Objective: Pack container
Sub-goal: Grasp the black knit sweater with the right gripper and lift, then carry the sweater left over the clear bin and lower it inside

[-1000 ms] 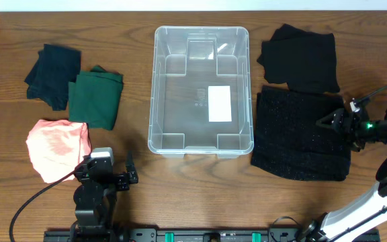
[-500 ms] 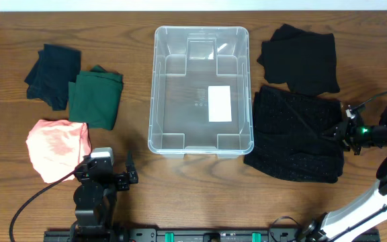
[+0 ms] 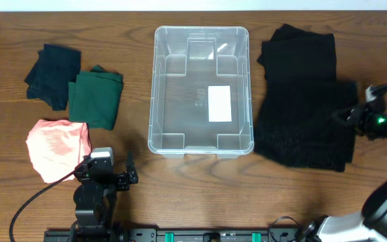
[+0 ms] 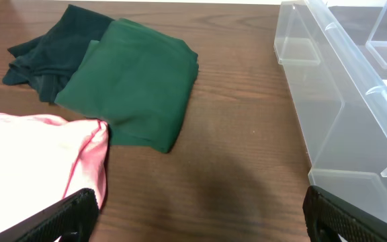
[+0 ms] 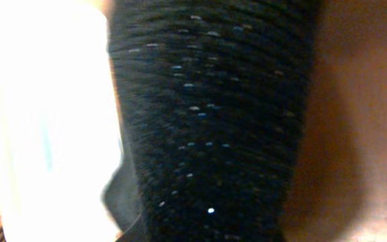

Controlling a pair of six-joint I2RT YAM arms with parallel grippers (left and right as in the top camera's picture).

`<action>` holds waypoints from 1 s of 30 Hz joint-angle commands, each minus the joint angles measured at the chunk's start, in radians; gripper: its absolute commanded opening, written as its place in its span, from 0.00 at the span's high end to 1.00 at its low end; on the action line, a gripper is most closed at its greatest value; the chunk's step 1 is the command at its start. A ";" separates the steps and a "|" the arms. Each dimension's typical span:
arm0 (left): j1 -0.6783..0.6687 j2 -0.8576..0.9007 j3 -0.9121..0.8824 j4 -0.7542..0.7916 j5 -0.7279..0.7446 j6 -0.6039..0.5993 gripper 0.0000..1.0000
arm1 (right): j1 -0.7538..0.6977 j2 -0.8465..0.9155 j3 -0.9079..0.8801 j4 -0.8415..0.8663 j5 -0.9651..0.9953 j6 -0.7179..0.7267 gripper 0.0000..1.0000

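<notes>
The clear container [image 3: 154, 87] stands empty in the middle of the table, a white label on its bottom; its near wall [image 4: 328, 114] shows at the right of the left wrist view. To its right, my right gripper [image 3: 352, 117] is shut on the right edge of a black speckled garment [image 3: 304, 128], which hangs raised and stretched. That garment [image 5: 213, 114] fills the middle of the right wrist view and hides the fingers. My left gripper [image 3: 129, 176] rests open near the front left, with only bare wood between its fingers [image 4: 72, 212].
A plain black garment [image 3: 297, 54] lies behind the speckled one, partly overlapped. Left of the container lie a green garment [image 3: 96, 99], a dark teal one [image 3: 51, 72] and a pink one [image 3: 58, 148]. The right arm's cable runs by the table's right edge.
My right gripper shut on the speckled garment's right edge and pulled it up, right and toward the back. The garment now overlaps the plain black one. The left arm has not moved.
</notes>
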 commanded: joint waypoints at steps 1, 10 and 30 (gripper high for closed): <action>0.003 -0.006 -0.018 -0.002 -0.001 -0.005 0.02 | 0.004 -0.138 0.017 0.064 -0.137 0.177 0.99; 0.003 -0.006 -0.018 -0.003 -0.001 -0.005 0.02 | 0.079 -0.367 0.017 0.511 -0.264 0.653 0.99; 0.003 -0.006 -0.018 -0.003 -0.001 -0.005 0.02 | 0.756 -0.359 0.017 1.239 0.036 0.930 0.99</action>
